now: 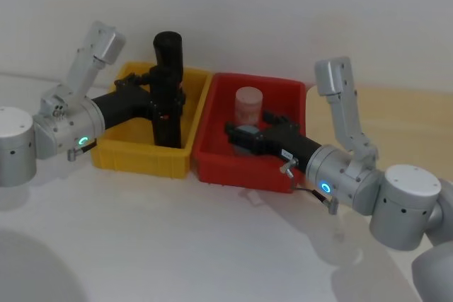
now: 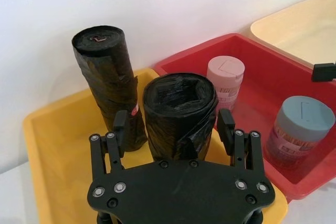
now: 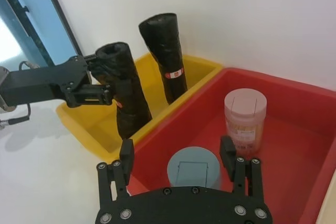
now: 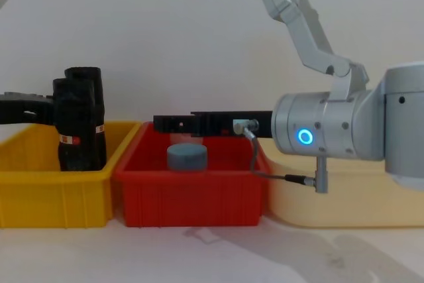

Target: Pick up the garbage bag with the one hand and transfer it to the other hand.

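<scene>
while the left gripper's [image 2: 173, 124] open jaws straddle the garbage bag [image 2: 181, 98], closing may topple the other roll [image 2: 105, 66]; right gripper [image 3: 176, 153] hangs open over the red bin [image 3: 283, 81].

Pink jar [image 1: 248, 102], grey jar [image 4: 187, 157] in red bin [image 4: 192, 197]; yellow bin [image 4: 53, 197] beside.

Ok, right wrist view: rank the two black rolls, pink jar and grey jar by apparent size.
Largest: garbage bag and second roll, alike.
Then pink jar.
Last grey jar, partly hidden by right gripper: unsure.
</scene>
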